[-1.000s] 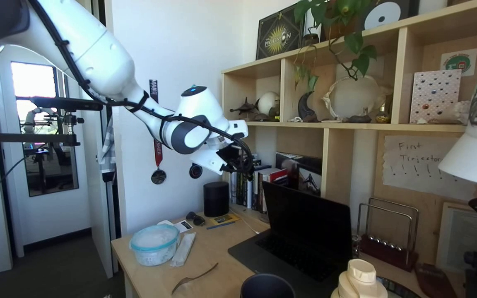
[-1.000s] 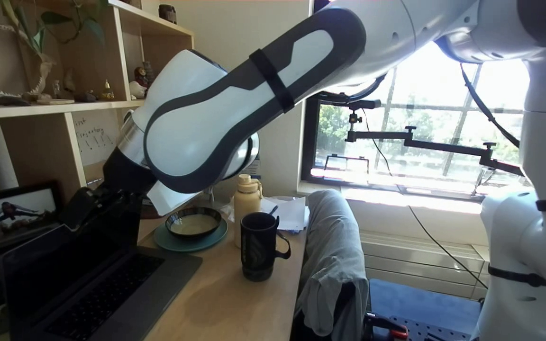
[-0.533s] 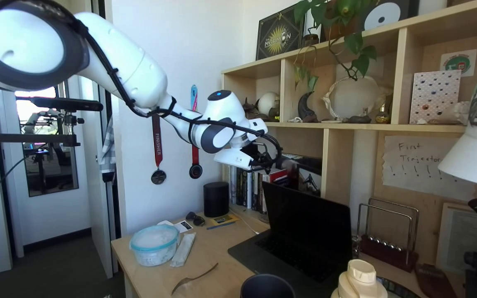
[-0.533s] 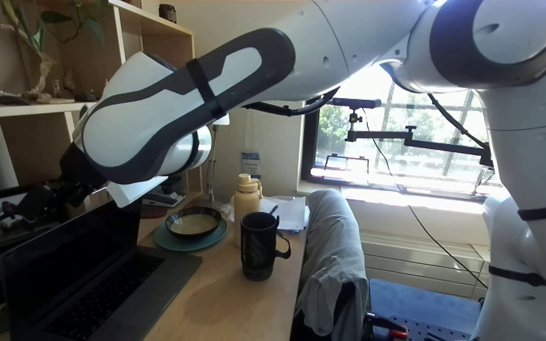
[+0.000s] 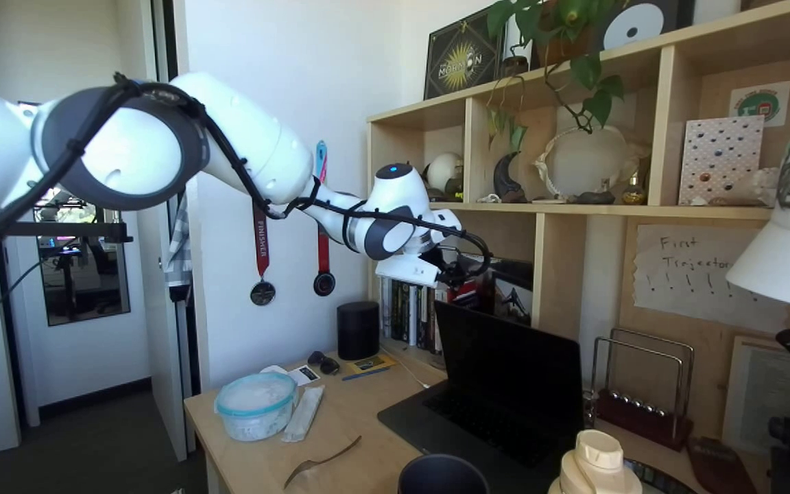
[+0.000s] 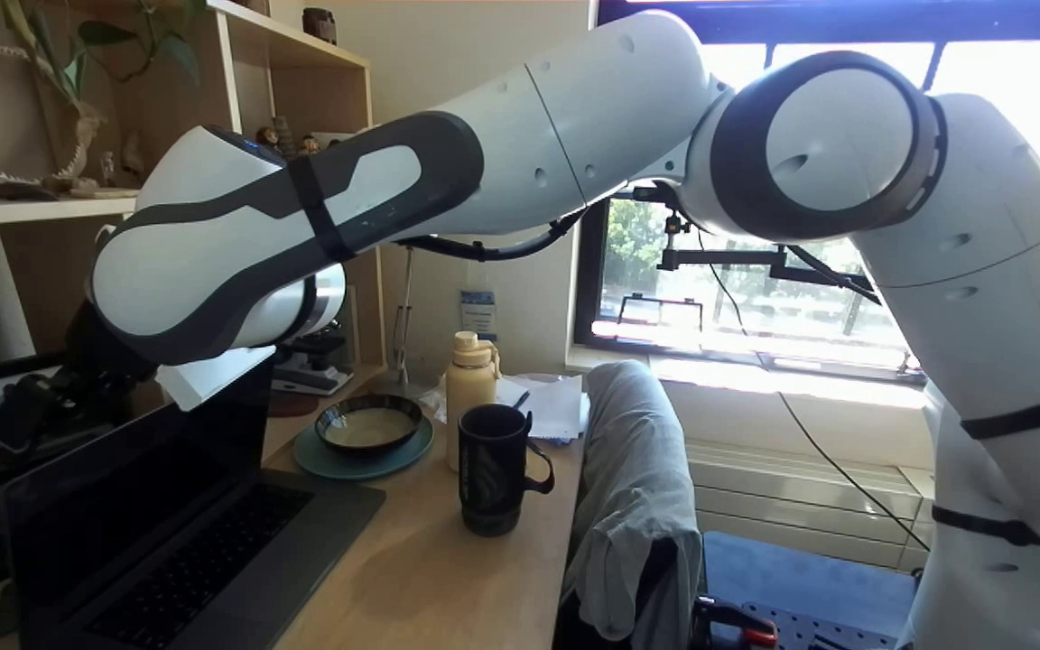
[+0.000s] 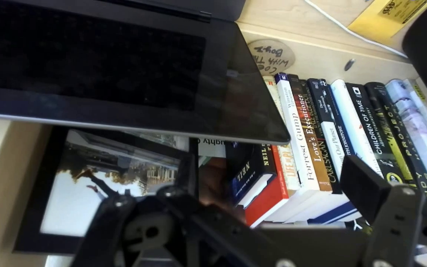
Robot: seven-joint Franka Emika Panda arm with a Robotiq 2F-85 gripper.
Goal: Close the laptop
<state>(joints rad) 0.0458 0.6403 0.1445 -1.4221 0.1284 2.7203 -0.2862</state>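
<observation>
1. Black laptop (image 5: 498, 384) stands open on the desk (image 5: 371, 466), right of the plastic tub (image 5: 256, 406) in an exterior view; its lid (image 5: 513, 369) is up.
2. The gripper (image 7: 272, 178) is spread wide, gripping nothing (books (image 7: 332, 137) show between its fingers (image 7: 363, 187)); it hangs beyond the lid's top edge, on the far side.
3. Step in hand, I judge: getting behind the lid; the next move calls for lowering against its back, then pressing it near and down onto the keyboard (image 5: 487, 427).

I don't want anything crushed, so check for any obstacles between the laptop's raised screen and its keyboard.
In both exterior views, nothing visible stands between the screen and keyboard. The black mug stands beside the laptop's base, seemingly outside the closing path.
</observation>
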